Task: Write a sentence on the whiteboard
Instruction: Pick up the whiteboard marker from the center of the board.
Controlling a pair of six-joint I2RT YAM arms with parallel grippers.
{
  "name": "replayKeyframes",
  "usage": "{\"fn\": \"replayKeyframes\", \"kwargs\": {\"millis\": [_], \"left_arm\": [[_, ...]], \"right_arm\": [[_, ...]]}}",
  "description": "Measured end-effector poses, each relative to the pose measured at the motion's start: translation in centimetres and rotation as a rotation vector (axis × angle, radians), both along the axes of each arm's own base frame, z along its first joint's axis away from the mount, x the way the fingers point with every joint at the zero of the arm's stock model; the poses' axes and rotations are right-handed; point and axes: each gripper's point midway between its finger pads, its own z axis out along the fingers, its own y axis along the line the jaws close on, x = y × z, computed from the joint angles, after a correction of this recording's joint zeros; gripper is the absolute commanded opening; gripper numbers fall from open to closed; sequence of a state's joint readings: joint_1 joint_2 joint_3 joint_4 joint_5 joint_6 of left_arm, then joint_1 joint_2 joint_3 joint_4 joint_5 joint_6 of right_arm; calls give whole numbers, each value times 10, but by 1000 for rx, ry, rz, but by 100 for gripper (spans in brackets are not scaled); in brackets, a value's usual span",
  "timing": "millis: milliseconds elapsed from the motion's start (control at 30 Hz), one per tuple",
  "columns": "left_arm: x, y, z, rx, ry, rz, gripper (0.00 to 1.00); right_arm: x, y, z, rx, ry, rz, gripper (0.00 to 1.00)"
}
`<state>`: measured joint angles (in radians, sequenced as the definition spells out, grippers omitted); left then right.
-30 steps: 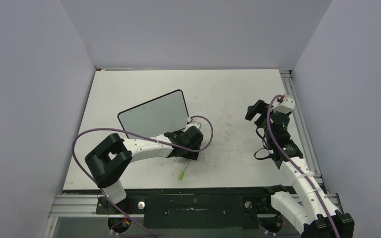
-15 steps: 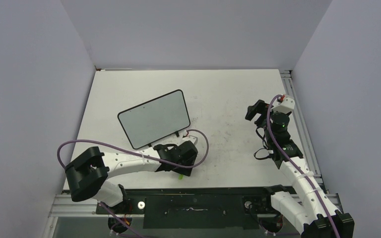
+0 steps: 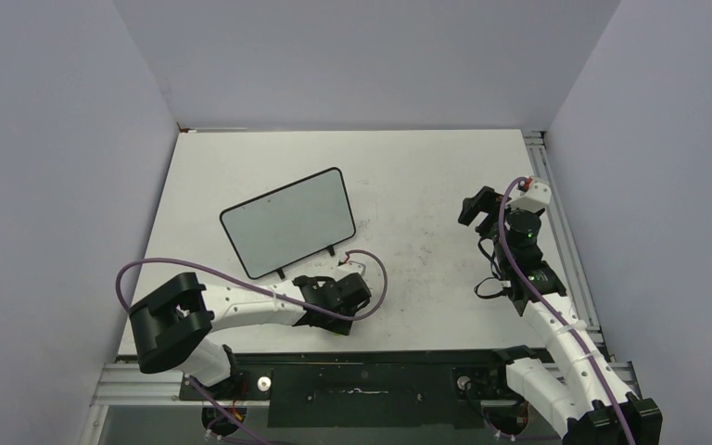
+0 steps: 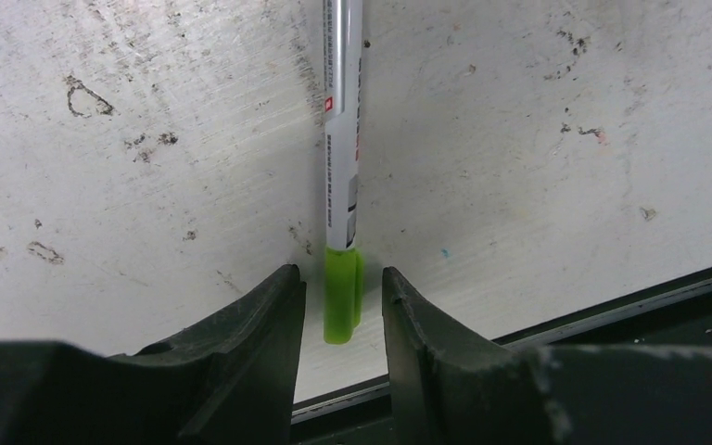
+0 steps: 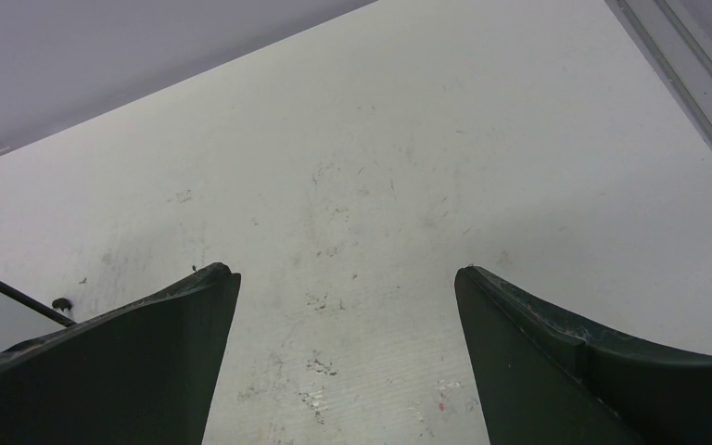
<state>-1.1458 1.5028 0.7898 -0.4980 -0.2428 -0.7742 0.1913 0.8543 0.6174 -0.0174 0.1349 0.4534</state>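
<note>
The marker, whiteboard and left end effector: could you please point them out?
marker (image 4: 343, 139): left wrist view, white barrel.
whiteboard (image 3: 287, 222): top external view, board face.
left end effector (image 4: 341, 273): left wrist view, between fingertips.

The left hand (image 4: 341, 278) straddles the green cap of the marker (image 4: 343, 139) with a thin gap on either side. The pen's body blocks the way straight ahead. The edge rail (image 4: 612, 301) runs just behind its fingertips. The whiteboard (image 3: 287, 222) stands near, ahead and to its left. Ahead of the right hand (image 5: 345, 278), with its fingers spread wide, bare surface (image 5: 408, 167) stretches to the back wall (image 5: 102, 56).
</note>
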Motion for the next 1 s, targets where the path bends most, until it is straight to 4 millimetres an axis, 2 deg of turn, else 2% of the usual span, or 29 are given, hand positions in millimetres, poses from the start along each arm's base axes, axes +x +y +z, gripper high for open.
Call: {"fn": "replayKeyframes", "kwargs": {"millis": [400,533,667,767,833,900,1000], "left_arm": [[0,6,-1,42,-31,-28,20],[-4,6,-1,57,-42,-48,6],[-4,5,0,59,-58,-51,4],[-2,11,2,83,-72,-48,2],[1,17,10,123,-86,-56,0],[6,15,24,121,-108,-64,0],[24,1,67,31,-176,-81,0]], "right_arm": [[0,0,0,0,0,0,90],[0,1,0,3,-1,3,90],[3,7,-1,16,0,31,90],[6,14,-10,26,26,64,90],[9,21,-20,34,57,95,90],[9,29,-29,43,90,140,90],[10,44,-45,60,147,216,90]]}}
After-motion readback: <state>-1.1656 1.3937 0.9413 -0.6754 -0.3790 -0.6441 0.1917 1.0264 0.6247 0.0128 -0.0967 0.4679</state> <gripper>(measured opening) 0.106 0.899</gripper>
